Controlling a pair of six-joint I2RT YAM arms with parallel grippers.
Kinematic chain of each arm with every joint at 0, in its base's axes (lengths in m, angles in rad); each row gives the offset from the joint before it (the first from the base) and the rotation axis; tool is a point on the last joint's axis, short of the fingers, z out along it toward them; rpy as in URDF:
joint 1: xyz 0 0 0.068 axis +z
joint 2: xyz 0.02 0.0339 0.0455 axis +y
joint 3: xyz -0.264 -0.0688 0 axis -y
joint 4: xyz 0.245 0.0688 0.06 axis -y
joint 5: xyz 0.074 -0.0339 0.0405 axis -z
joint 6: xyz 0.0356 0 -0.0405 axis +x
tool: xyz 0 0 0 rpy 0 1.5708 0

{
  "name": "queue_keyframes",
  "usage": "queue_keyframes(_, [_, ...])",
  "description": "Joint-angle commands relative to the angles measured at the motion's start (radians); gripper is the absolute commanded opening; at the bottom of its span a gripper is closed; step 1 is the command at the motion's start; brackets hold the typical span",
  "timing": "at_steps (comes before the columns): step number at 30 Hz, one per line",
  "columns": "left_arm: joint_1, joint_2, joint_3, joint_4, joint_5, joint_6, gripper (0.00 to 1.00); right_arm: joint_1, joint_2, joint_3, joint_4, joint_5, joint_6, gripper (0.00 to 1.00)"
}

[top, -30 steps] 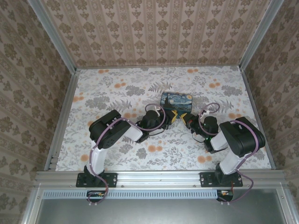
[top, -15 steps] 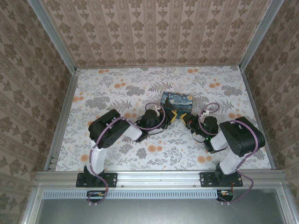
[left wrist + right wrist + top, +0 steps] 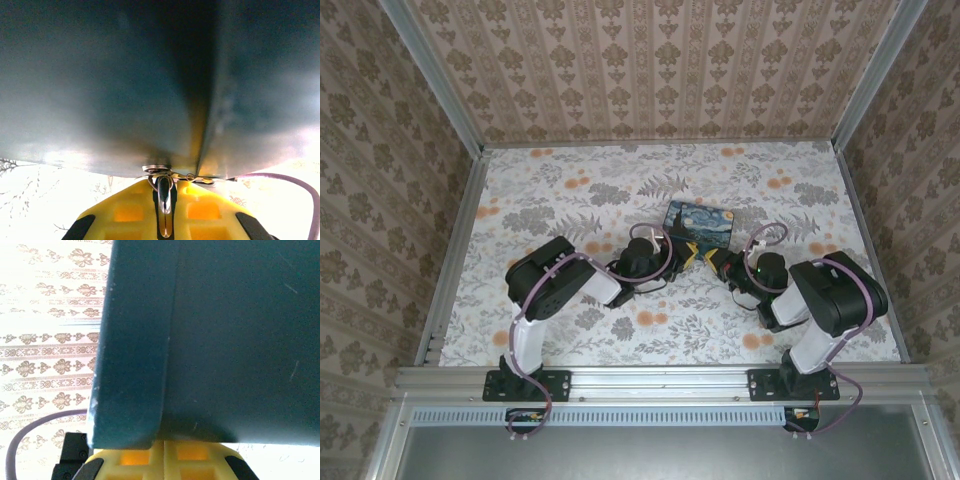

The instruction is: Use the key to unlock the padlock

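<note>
A: What differs from a second ago?

B: Not much. From above, the left gripper [image 3: 688, 252] has not visibly moved and the right gripper [image 3: 712, 259] has slid slightly toward the bottom of the view. The box [image 3: 700, 222] just beyond them has shifted the same way and turned a touch. Neither pair of jaws has changed its spread

A: How do the jaws stand?

B: In the left wrist view the yellow fingers [image 3: 125, 215] are pressed almost together on a thin metal piece, the key [image 3: 164, 197], at bottom centre. Its far end meets the lower edge of the box's dark teal side. A wire ring [image 3: 189, 177] sits just right of that spot. In the right wrist view the fingers [image 3: 135, 460] are pressed fully together at bottom centre, and I see nothing between them

A: And the padlock?

B: I cannot pick it out. From above, the place where the fingertips reach the box's near edge is too small to read. In both wrist views the box wall fills the upper frame, dark and blurred at the left wrist, and blocks whatever lies behind it. Both grippers are cut off by the bottom edge there

A: Anything else around?

B: A purple cable [image 3: 295, 177] curves in at the lower right of the left wrist view. Beyond the box lie the floral table [image 3: 570, 190] and, farthest, the patterned walls [image 3: 650, 70]
</note>
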Motion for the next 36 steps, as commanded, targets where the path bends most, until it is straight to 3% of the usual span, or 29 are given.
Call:
queue_keyframes(1, [-0.094,-0.091,0.017,0.209,0.175,0.023,0.0,0.025,-0.002,-0.005,-0.025,-0.026,-0.048,0.0])
queue_keyframes(10, [-0.1,-0.084,0.025,0.21,0.126,0.012,0.0,0.031,0.0,-0.001,-0.024,-0.018,-0.043,0.0])
queue_keyframes(27, [-0.141,-0.036,0.049,0.212,-0.008,0.01,0.0,0.078,0.024,-0.008,-0.025,0.162,0.164,0.0])
queue_keyframes(36, [-0.156,-0.031,0.055,0.214,-0.004,0.02,0.0,0.064,0.051,0.023,-0.019,0.166,0.176,0.0])
